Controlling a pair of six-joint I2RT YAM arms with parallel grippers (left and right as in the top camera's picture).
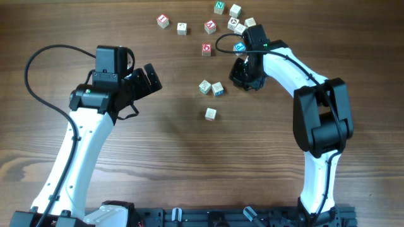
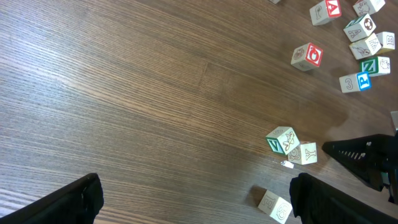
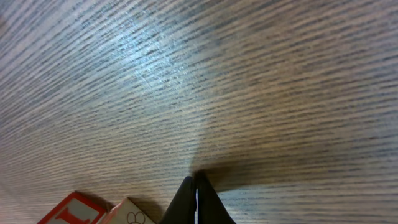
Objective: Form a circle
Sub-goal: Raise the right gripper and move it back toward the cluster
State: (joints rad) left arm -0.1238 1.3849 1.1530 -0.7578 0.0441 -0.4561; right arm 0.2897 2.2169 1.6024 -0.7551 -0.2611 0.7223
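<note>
Gathering step: your right gripper (image 1: pixel 235 77), pressed together, beside paired cubes (image 1: pixel 211 88); left gripper (image 1: pixel 145 81) spread, idle; next, nudge lone cube (image 1: pixel 210 114) in.

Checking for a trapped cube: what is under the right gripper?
Only bare table shows beneath the shut right gripper; a red-faced cube lies beside it. The spot directly under its fingertips is clear.

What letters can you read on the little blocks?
"A" in red, on the top letter cube.
"P" in blue, on the right-edge letter cube.
"O" in red, probably, on the lone letter cube.
"N" in green, on the far letter cube, overhead.
The other cubes' marks are too small or blurred to read.
</note>
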